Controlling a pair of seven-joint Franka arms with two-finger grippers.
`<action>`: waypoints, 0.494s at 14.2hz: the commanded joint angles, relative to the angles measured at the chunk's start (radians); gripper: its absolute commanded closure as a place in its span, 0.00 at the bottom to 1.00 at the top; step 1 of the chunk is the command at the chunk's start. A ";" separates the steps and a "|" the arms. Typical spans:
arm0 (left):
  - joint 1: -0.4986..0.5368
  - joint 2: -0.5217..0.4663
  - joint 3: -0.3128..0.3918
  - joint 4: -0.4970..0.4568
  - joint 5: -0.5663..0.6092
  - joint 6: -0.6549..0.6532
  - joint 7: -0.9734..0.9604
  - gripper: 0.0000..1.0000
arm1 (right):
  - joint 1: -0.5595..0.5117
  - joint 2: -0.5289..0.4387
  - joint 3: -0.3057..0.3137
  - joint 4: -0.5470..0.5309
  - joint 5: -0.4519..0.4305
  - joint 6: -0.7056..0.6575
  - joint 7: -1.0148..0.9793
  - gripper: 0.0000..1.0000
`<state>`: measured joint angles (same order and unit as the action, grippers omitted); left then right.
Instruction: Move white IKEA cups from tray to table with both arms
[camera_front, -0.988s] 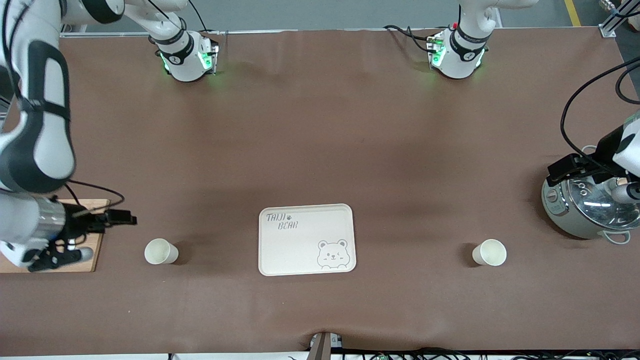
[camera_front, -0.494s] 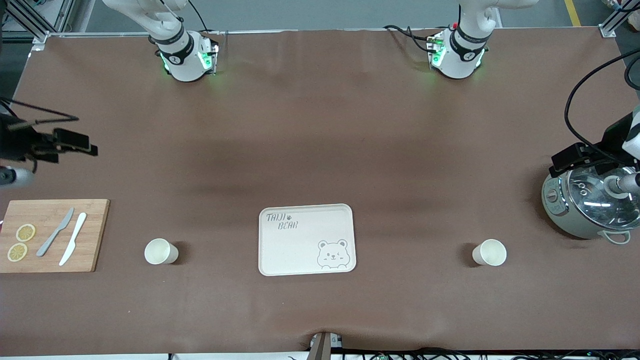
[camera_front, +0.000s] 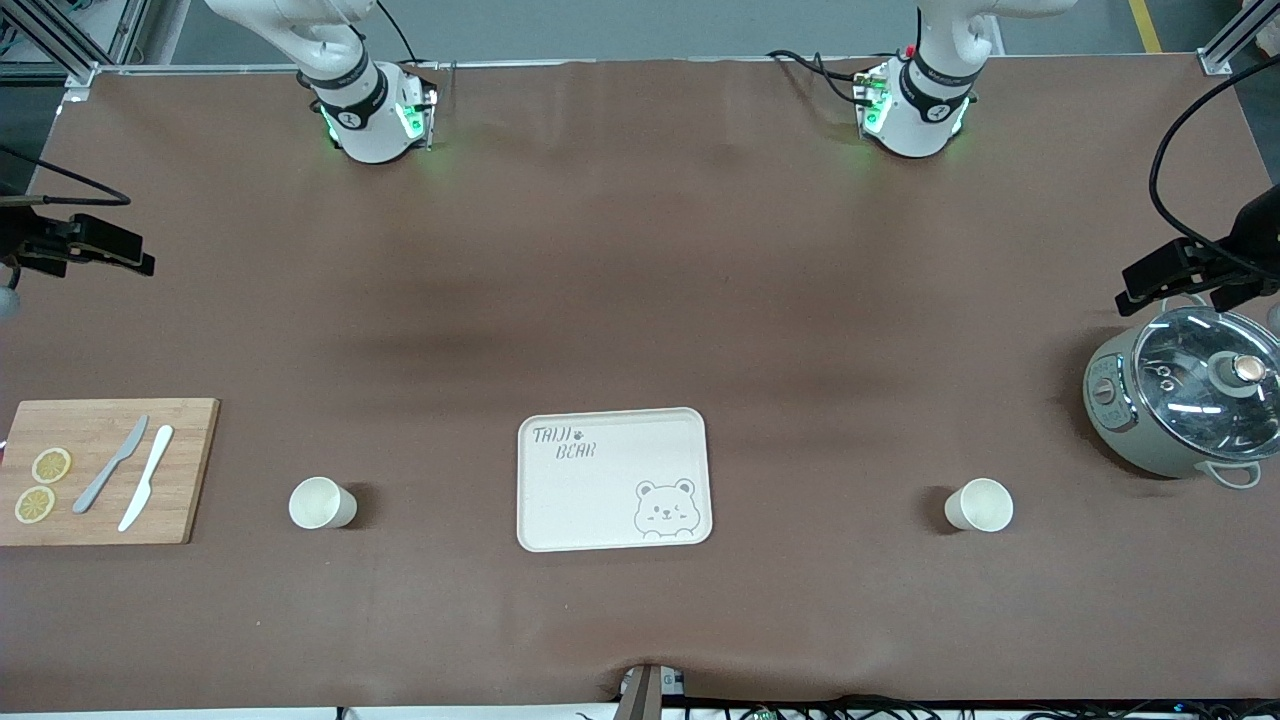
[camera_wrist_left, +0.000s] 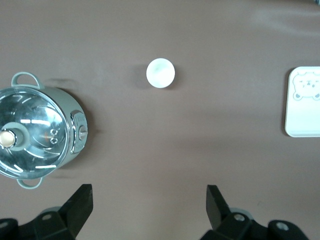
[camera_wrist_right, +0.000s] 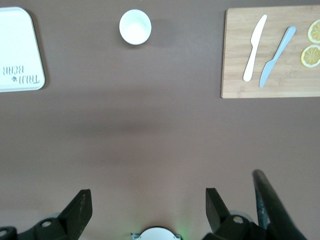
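Two white IKEA cups stand upright on the brown table, one on each side of the bear tray. One cup is toward the right arm's end. The other cup is toward the left arm's end. My left gripper hangs open high over bare table beside the pot, with nothing between its fingers. Over bare table near its own base, my right gripper is open and empty as well. The black wrist parts of both arms show at the front view's edges.
A wooden cutting board with two knives and lemon slices lies at the right arm's end. A grey pot with a glass lid stands at the left arm's end. The right arm's base shows below its gripper.
Both arms rose and drew back toward the bases. The right arm left the cutting board uncovered, and the left arm cleared the pot's lid. The cups and tray did not move.
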<state>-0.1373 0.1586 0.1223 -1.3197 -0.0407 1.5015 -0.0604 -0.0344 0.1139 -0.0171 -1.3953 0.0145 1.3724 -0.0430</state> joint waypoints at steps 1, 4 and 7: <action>-0.004 -0.019 -0.001 -0.018 -0.002 -0.014 0.007 0.00 | -0.013 -0.100 0.013 -0.132 -0.021 0.082 0.017 0.00; -0.004 -0.017 -0.001 -0.015 -0.002 -0.014 0.005 0.00 | -0.012 -0.115 0.013 -0.160 -0.021 0.100 0.017 0.00; -0.004 -0.017 -0.001 -0.013 -0.002 -0.014 0.004 0.00 | -0.012 -0.112 0.013 -0.160 -0.021 0.103 0.018 0.00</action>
<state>-0.1389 0.1587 0.1215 -1.3224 -0.0407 1.4955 -0.0604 -0.0346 0.0300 -0.0179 -1.5178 0.0143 1.4563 -0.0423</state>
